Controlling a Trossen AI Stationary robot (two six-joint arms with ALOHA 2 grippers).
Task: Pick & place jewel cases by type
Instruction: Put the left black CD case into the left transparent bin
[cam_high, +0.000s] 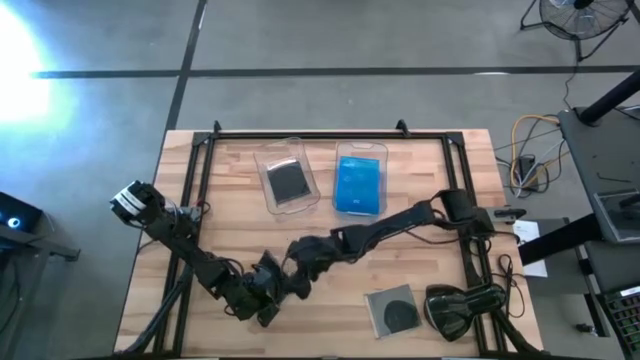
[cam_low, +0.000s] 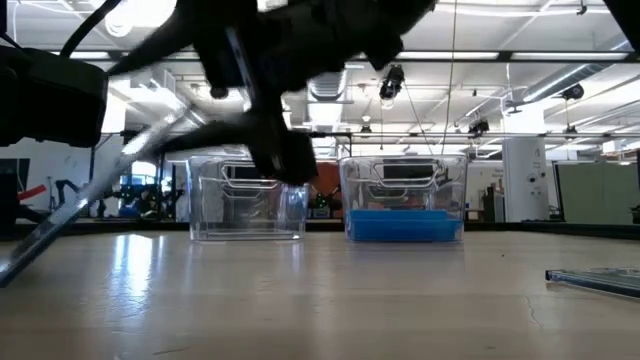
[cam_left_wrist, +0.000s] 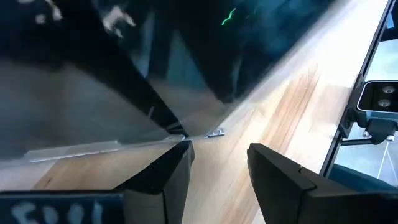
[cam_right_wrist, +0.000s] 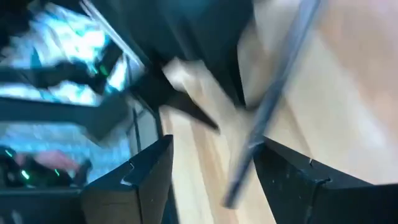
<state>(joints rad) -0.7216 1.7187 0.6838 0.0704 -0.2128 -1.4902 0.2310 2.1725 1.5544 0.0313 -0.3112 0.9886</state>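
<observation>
My left gripper (cam_high: 268, 300) and right gripper (cam_high: 300, 268) meet over the near middle of the table, both open. A dark translucent jewel case (cam_left_wrist: 93, 106) sits tilted between them, its corner (cam_left_wrist: 186, 135) down by the wood at my left gripper (cam_left_wrist: 221, 146). In the right wrist view it shows edge-on as a thin grey slat (cam_right_wrist: 267, 112) between the fingers of my right gripper (cam_right_wrist: 211, 149). Another dark case (cam_high: 392, 311) lies flat near the table's near right. A dark case (cam_high: 289, 182) lies in the left bin and blue cases (cam_high: 358, 185) in the right one. My left gripper has the tilted case's lower corner (cam_left_wrist: 186, 135) right at the tip of one finger (cam_left_wrist: 168, 168); whether they touch I cannot tell. My right gripper has the case's edge (cam_right_wrist: 252, 155) running close by one finger (cam_right_wrist: 292, 180); whether they touch I cannot tell.
Two clear bins (cam_high: 262, 165) (cam_high: 360, 150) stand side by side at the far middle, also in the low view (cam_low: 245, 200) (cam_low: 403, 195). A bulky black curved device (cam_high: 460, 308) sits at the near right corner. A black frame (cam_high: 300, 135) rims the table.
</observation>
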